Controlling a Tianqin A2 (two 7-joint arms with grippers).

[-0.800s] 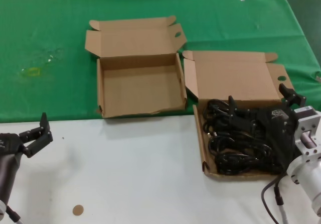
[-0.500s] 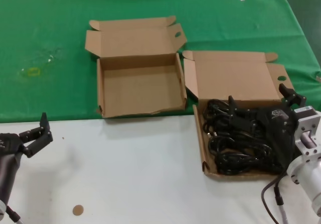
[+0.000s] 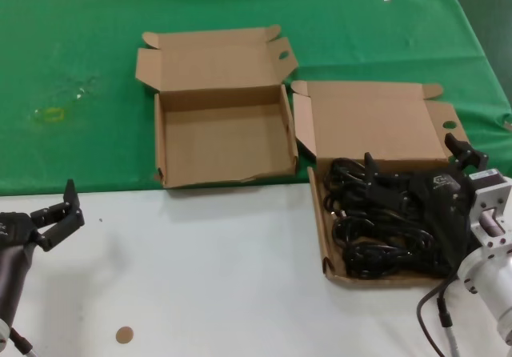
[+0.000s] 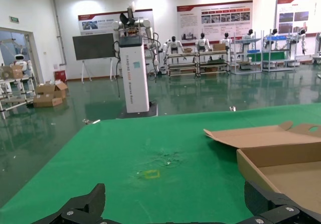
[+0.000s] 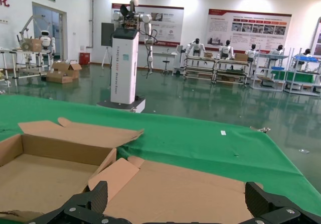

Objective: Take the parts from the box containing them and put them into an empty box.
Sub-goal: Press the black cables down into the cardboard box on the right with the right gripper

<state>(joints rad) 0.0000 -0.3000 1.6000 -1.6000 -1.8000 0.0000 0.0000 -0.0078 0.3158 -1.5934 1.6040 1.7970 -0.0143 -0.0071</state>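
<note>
Nothing has moved: our spread-open right gripper [image 3: 416, 165] hovers over black coiled power cords [image 3: 364, 233] filling the larger flat cardboard box [image 3: 317, 213]; the wavy-fronted cardboard box [image 3: 224, 137] holds nothing; our left gripper [image 3: 58, 213] waits open.

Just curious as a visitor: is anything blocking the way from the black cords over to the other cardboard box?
Nothing visible does. The black coiled power cords lie in the larger brown cardboard box; the empty brown cardboard box sits open beside it.

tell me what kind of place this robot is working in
Probably a robotics lab or demo hall: humanoid robots stand along the far wall under poster boards, with racks of equipment on a glossy green floor, beyond the green-covered work table.
</note>
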